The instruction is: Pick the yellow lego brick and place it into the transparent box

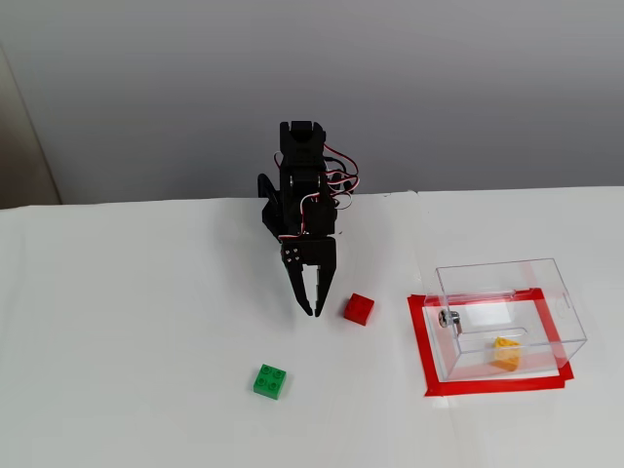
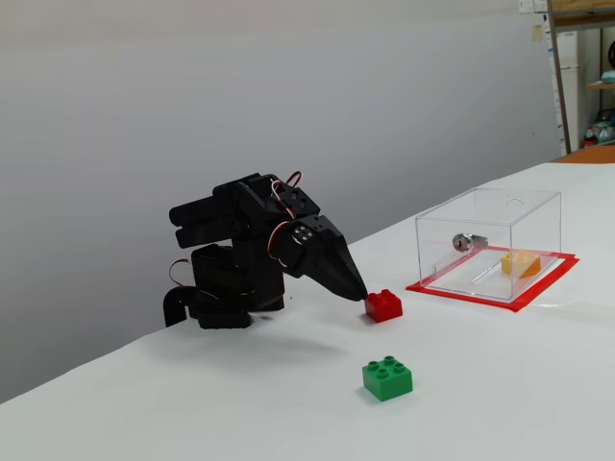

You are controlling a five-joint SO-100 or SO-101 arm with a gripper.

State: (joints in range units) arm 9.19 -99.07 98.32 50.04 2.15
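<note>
The yellow lego brick (image 1: 505, 354) lies inside the transparent box (image 1: 546, 278), on its floor near the front right; it also shows in the other fixed view (image 2: 519, 263) inside the box (image 2: 437, 252). My black gripper (image 1: 315, 310) points down at the table, shut and empty, just left of a red brick (image 1: 359, 308). In the side fixed view the gripper (image 2: 359, 292) hangs low over the table beside the red brick (image 2: 383, 304), a short way left of the box.
A green studded brick (image 1: 270, 380) lies in front of the arm, also seen in the side fixed view (image 2: 387, 377). Red tape (image 1: 425, 346) frames the box's spot. A metal knob (image 1: 449, 318) sits on the box's left wall. The arm's base (image 2: 221, 293) stands at the table's back.
</note>
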